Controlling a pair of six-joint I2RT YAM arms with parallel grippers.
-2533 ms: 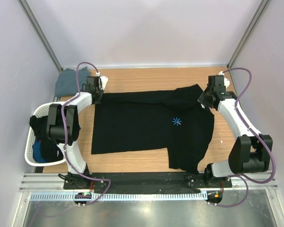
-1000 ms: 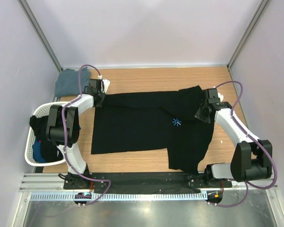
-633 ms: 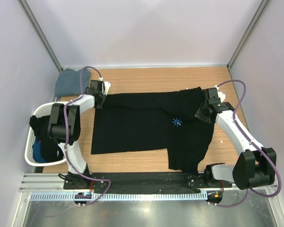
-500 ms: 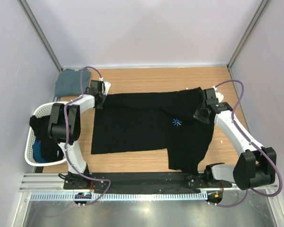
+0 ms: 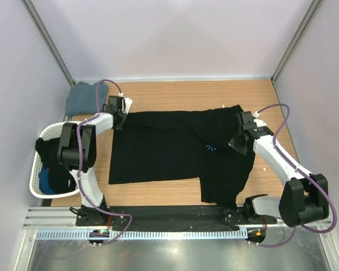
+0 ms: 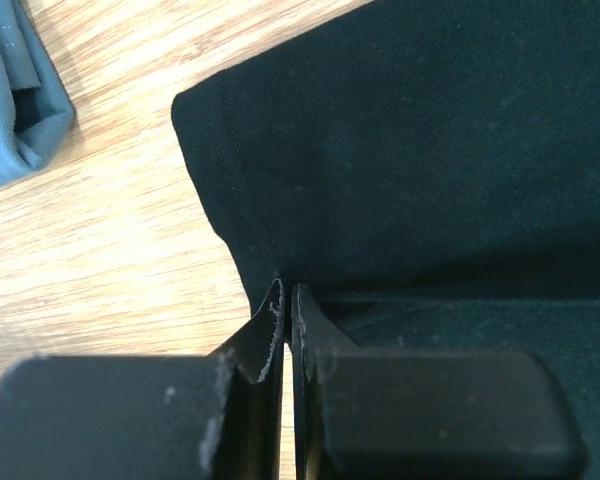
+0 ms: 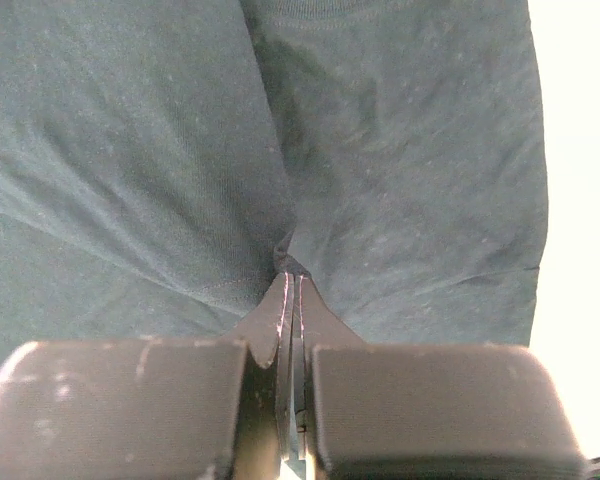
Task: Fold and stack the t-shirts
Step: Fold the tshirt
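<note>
Black t-shirt [image 5: 158,152] is lying spread across the wooden table [image 5: 175,93]. The left gripper [image 6: 286,300] is pinching its far-left hem and the right gripper [image 7: 290,285] is clamping a raised fold on its right side — both jaws closed on cloth. The slate-blue t-shirt [image 5: 79,99] is sitting folded at the far-left corner.

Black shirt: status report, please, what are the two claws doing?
Left gripper shut on black t-shirt, far-left corner. Right gripper pinching a fold on its right side. Grey-blue t-shirt sits apart, far left; nothing blocking.
</note>
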